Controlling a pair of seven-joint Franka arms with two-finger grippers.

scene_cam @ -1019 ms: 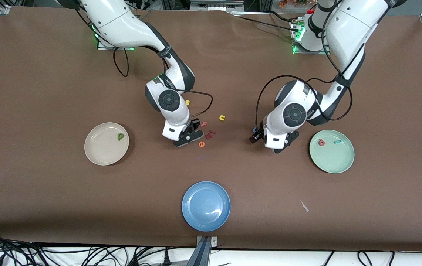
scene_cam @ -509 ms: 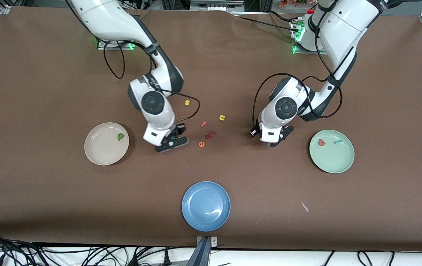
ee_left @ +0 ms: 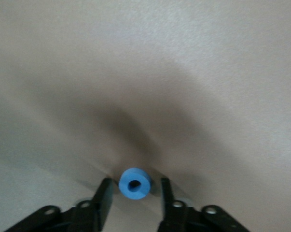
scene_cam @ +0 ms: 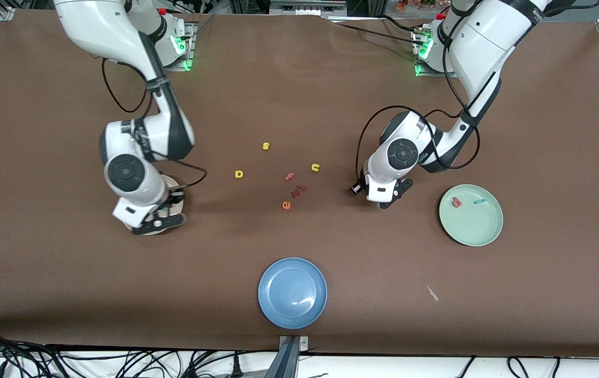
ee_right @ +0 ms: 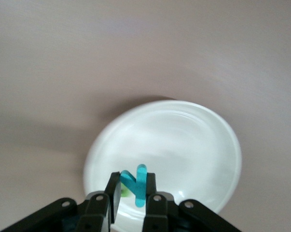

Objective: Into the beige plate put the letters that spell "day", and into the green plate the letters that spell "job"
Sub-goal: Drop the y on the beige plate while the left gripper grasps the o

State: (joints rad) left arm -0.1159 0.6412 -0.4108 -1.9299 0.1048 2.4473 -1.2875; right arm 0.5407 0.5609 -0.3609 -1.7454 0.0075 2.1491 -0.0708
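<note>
The right gripper hung over the beige plate, its fingers clamped on the teal y (a green letter peeked out just beneath). The left gripper sat low at the table, fingers either side of the blue o, gaps showing. The green plate held the salmon b and teal j.
</note>
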